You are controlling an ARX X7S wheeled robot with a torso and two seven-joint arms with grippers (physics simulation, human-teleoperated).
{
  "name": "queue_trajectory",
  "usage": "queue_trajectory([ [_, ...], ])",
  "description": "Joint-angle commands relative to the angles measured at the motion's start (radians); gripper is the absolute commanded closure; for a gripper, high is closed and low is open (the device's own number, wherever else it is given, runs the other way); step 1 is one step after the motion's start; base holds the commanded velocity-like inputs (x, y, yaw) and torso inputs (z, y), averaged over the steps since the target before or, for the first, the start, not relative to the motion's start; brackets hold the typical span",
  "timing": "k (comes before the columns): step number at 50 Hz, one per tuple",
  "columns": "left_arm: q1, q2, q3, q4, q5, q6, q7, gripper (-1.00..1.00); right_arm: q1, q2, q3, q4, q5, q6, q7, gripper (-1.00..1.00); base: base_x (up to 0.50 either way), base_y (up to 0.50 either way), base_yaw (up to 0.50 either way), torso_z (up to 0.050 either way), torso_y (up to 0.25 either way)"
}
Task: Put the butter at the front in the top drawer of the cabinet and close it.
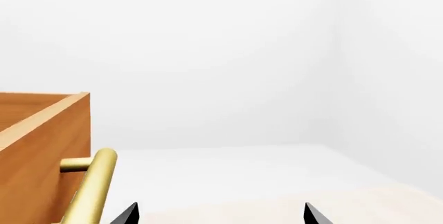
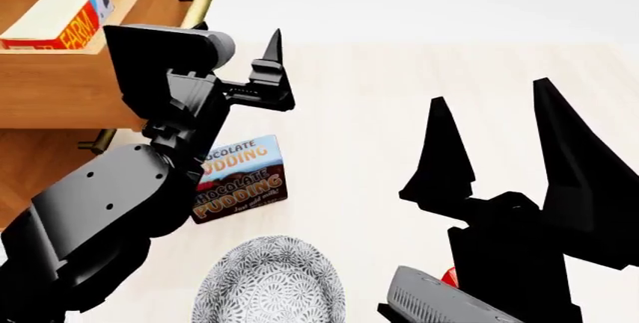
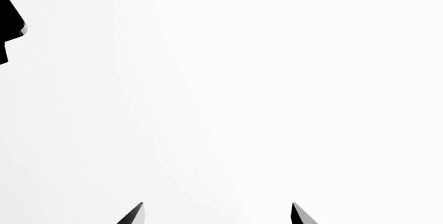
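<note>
The left arm hides part of the brown chocolate pudding box (image 2: 242, 179). The grey patterned bowl (image 2: 269, 282) and a small red object (image 2: 450, 274) are cut off or mostly hidden.

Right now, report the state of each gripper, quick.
Left gripper: open, holding nothing, fingers beside the top drawer handle.
Right gripper: open, holding nothing, fingers spread wide.
</note>
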Motion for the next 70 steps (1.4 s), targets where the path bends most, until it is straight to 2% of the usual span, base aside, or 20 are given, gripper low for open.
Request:
queue_trajectory([
  [1, -0.001, -0.016, -0.017, -0.034, 0.008, 0.003, -0.002, -1.00, -0.007, 0.002, 0.007, 0.004, 0.000, -0.007, -0.001, -1.00, 0.00, 0.00, 0.00, 0.000, 0.000],
  [35, 0.024, -0.122, -0.066, -0.034, 0.017, 0.008, -0.028, -1.00, -0.012, -0.010, 0.021, 0.010, -0.012, -0.018, -0.024, -1.00, 0.00, 0.00, 0.00, 0.000, 0.000],
  [70, 0.020, -0.140, -0.104, -0.269, 0.085, 0.060, 0.004, -1.00, -0.026, -0.015, 0.044, 0.027, -0.008, -0.037, -0.029, -1.00, 0.00, 0.00, 0.00, 0.000, 0.000],
])
